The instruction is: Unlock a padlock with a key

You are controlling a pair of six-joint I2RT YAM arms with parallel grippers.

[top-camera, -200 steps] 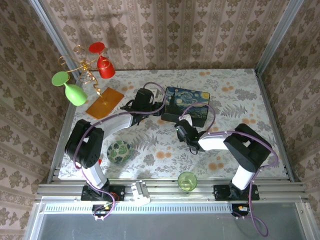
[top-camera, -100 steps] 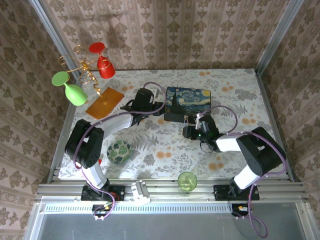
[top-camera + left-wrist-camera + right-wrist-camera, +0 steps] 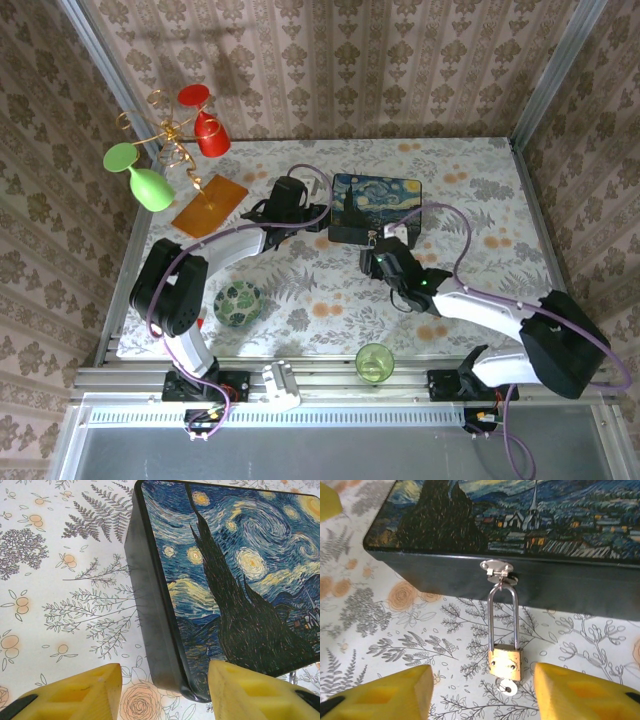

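Right wrist view: the right gripper (image 3: 482,676) stands wide and holds nothing. The padlock (image 3: 504,663) hangs between its fingers at lower centre, its shackle through the hasp (image 3: 497,569) of the painted box (image 3: 530,510). The left gripper (image 3: 164,672), partly spread, straddles the box's lower corner.

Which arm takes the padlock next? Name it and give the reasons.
Right. The padlock, hooked on the box's front hasp, lies lined up just ahead of the right gripper, between its open fingers. The left gripper sits astride a corner of the box, away from the lock.
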